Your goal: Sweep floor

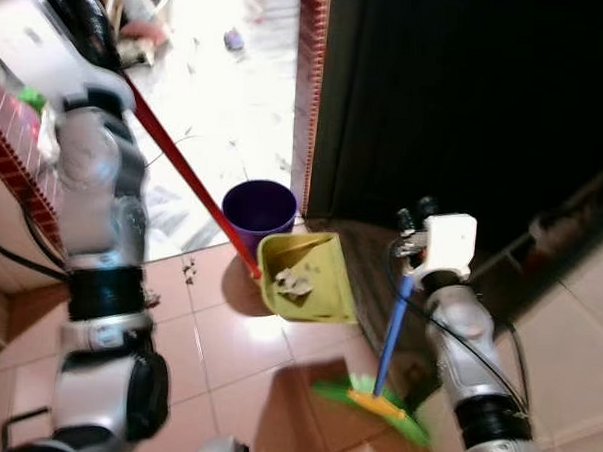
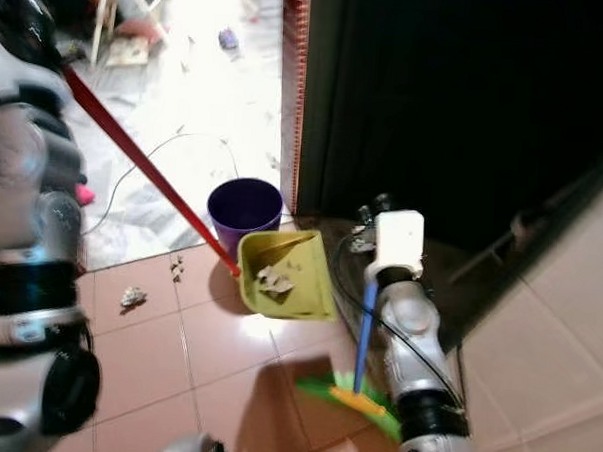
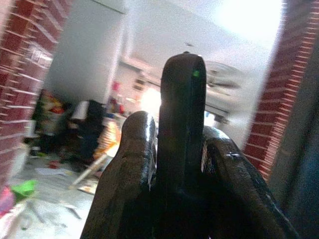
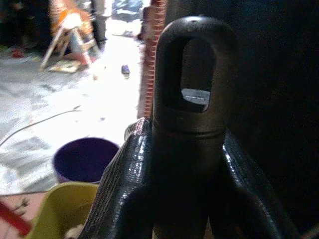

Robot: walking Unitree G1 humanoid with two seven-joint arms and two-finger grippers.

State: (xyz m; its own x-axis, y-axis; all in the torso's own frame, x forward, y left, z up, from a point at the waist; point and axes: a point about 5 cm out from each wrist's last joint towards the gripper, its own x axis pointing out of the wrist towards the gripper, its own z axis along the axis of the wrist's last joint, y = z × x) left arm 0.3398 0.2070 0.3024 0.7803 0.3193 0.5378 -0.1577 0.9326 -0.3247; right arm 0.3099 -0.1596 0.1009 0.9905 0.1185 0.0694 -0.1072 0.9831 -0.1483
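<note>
Above the terracotta tiled floor [image 2: 156,360], the yellow-green plastic dustpan [image 2: 284,275] is held mouth-down toward the robot, just short of the doorway threshold. Its long red handle [image 2: 144,169] slants up and away to the left gripper [image 3: 174,164], whose fingers are clamped round a dark rod end in the left wrist view. The green-bristled broom with the blue stick [image 2: 362,339] stands nearly upright just right of the pan, head on the tiles nearer the robot than the pan's mouth; the right gripper [image 4: 187,164] is closed on the black looped top of the stick. So the broom head lies on the near-right side of the pan, and the right arm is the one to push toward it.

The pan already holds a crumpled pale scrap [image 2: 275,279]. The round purple bucket [image 2: 244,209], touching the pan's far edge, looks empty. A small scrap of litter [image 2: 132,297] lies on the tiles well left of the pan, with dark crumbs [image 2: 177,266] nearer it.
</note>
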